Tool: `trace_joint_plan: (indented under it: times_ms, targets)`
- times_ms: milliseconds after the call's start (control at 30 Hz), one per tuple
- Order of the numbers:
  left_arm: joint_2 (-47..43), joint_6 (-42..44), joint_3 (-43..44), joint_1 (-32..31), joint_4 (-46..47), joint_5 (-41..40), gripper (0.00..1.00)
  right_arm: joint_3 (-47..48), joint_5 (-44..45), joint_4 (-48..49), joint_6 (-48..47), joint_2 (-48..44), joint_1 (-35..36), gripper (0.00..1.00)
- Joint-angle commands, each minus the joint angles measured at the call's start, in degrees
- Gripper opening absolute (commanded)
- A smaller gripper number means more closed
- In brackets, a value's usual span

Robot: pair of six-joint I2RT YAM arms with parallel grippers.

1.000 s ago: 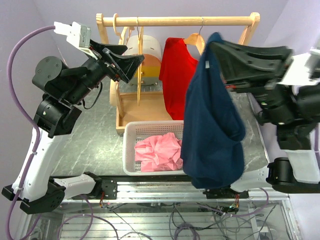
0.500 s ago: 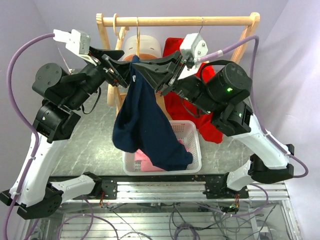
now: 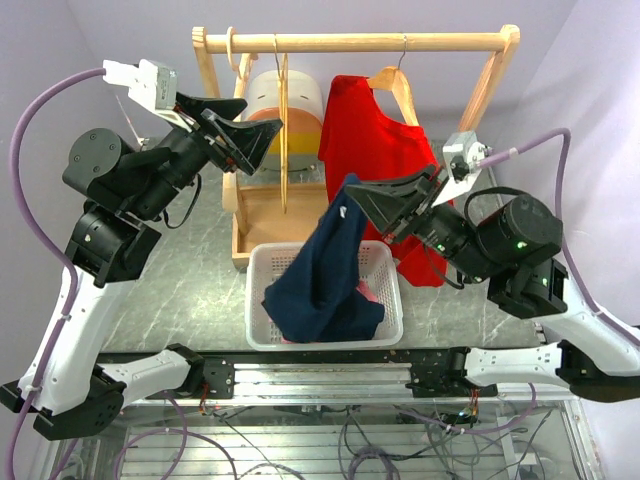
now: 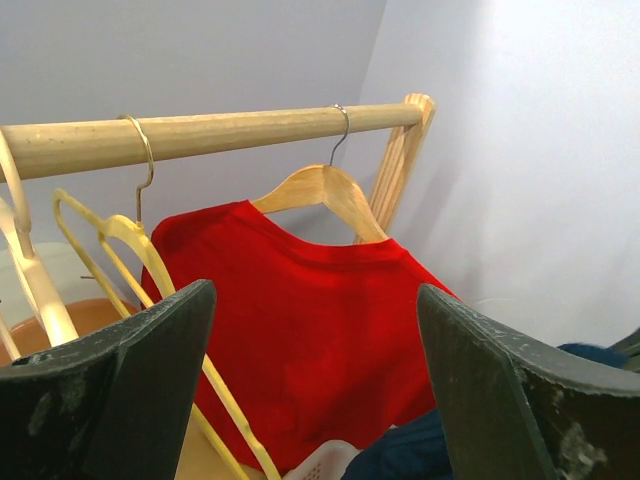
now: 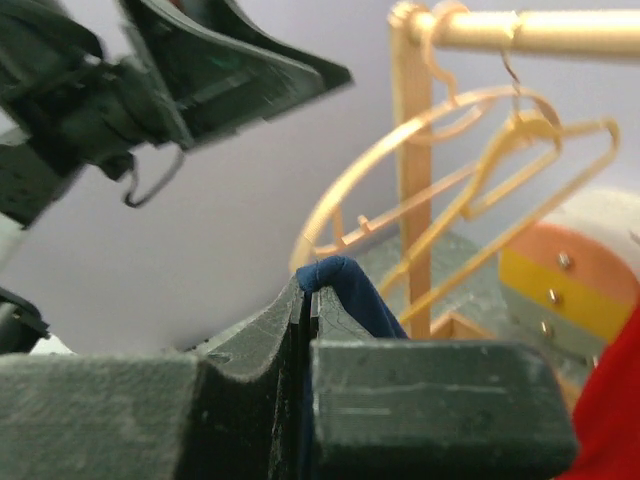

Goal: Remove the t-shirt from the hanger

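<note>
A red t-shirt [image 3: 365, 140] hangs on a wooden hanger [image 3: 395, 82] on the rack rail [image 3: 340, 42]; it also shows in the left wrist view [image 4: 300, 320] on its hanger [image 4: 320, 185]. My right gripper [image 3: 350, 192] is shut on a navy t-shirt [image 3: 325, 275], pinched by a fold [image 5: 350, 290] at the fingertips [image 5: 300, 300]. The navy shirt hangs down, its lower part bunched in the white basket [image 3: 258, 290]. My left gripper [image 3: 255, 125] is open and empty, raised left of the red shirt.
Several empty hangers [image 3: 282, 110] hang at the rail's left end. A round white, orange and yellow object [image 3: 300, 105] sits behind them over the wooden rack base [image 3: 270, 215]. A bit of pink cloth [image 3: 368, 292] shows in the basket.
My right gripper has swung the navy t-shirt from the right to beside the left gripper, then down and right over the basket, where its lower part now rests. The left arm barely moved.
</note>
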Motion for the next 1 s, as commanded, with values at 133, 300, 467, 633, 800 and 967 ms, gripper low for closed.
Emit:
trace_joint_plan:
  times_ms: [133, 300, 467, 633, 800, 967]
  targets:
    - [0.4, 0.4, -1.1, 0.2, 2.0, 0.8, 0.92, -9.9, 19.3, -16.4, 17.0, -3.4, 0.3, 0.0]
    - [0.1, 0.0, -2.1, 0.2, 2.8, 1.0, 0.92, -7.7, 21.9, -25.3, 20.5, -0.1, 0.3, 0.0]
    - [-0.3, -0.4, -2.9, 0.2, 3.4, 1.1, 0.92, -8.0, 18.8, -27.9, 21.7, 1.8, 0.3, 0.0]
    - [0.4, -0.7, -3.1, 0.2, 3.3, 2.3, 0.92, -9.9, 10.4, -32.9, 25.2, 4.5, 0.3, 0.0]
    - [1.2, -0.4, -2.2, 0.2, 3.3, 3.4, 0.91, -18.5, 6.9, -31.2, 30.8, 6.3, 0.2, 0.02]
    - [0.3, 0.5, -2.8, 0.2, 4.6, 5.3, 0.92, -23.8, 12.6, -29.7, 36.9, 8.2, -0.2, 0.06]
